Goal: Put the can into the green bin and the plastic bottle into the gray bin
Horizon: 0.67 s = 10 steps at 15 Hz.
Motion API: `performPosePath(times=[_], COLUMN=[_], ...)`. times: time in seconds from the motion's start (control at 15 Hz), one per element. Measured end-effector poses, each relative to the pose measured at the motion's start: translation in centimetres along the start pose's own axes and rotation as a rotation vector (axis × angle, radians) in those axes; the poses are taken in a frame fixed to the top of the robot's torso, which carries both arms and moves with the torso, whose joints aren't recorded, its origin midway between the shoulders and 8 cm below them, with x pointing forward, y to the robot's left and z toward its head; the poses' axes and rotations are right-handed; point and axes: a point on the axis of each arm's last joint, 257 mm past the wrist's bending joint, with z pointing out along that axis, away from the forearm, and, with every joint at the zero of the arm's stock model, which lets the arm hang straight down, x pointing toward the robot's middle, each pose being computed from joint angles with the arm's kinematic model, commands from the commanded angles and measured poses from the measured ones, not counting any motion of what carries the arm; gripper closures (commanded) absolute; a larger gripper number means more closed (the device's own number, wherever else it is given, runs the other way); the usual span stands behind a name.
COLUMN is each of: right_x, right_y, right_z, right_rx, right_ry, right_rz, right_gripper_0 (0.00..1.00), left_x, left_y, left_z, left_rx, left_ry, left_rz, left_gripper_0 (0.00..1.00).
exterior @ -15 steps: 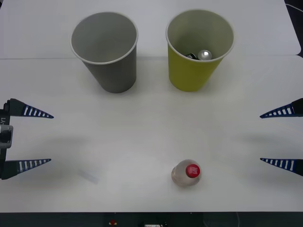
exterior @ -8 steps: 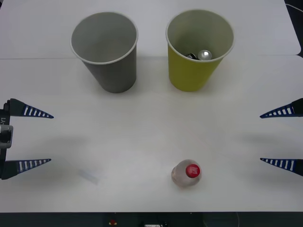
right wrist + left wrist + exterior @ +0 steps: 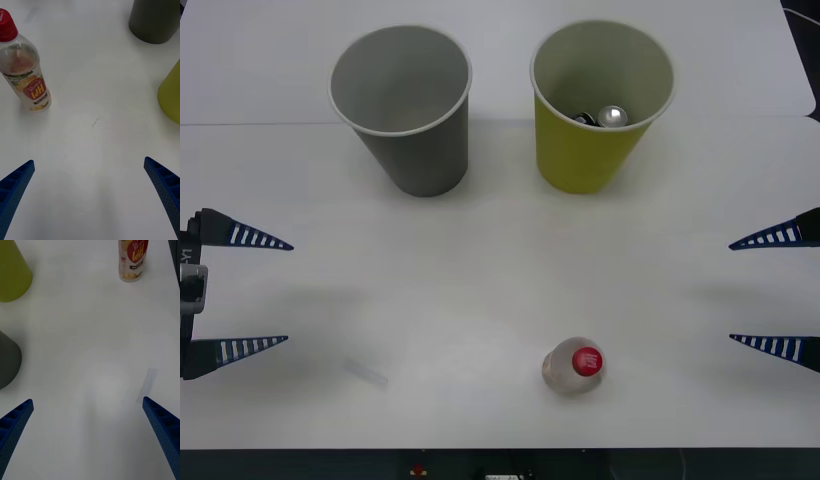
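While both my pincers wait at the table's sides, the scene reads as follows;

Change: nothing has moved over the last second; bins, bottle and both pincers sit exactly as before; I judge this a pause between the two halves of the task.

Left gripper (image 3: 265, 293): spread wide, holding nothing; hovering low at the left edge of the white table (image 3: 480, 280).

Right gripper (image 3: 760, 292): likewise spread wide and empty; at the right edge, level with my left one.

Can (image 3: 612, 116): already down inside the green bin (image 3: 590, 150), its silver top showing; ahead of my right gripper and inward from it; this half looks done.

Plastic bottle (image 3: 574, 365): upright on the table, red cap up; inward from my right gripper and a little nearer the table's front edge; well apart from both grippers, closer to the right one; label clear in the right wrist view (image 3: 32, 80).

Gray bin (image 3: 415, 130): upright, nothing inside; ahead of my left gripper and inward; beside the green bin, not touching.

Remaining: the bottle must go to the gray bin; either gripper would first have to close the gap.
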Motion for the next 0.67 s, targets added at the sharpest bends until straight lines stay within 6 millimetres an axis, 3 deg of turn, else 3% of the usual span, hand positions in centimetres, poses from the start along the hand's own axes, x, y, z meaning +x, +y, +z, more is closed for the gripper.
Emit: performPosePath(times=[0.67], right_x=[0.44], right_y=[-0.11], right_z=[0.61], right_rx=[0.027], right_ry=[-0.016], right_rz=[0.019], right_gripper_0=[0.00], left_x=[0.00], left_y=[0.00], left_z=[0.00], left_rx=[0.000], left_ry=[0.000], left_rz=[0.000], left_gripper_0=[0.00])
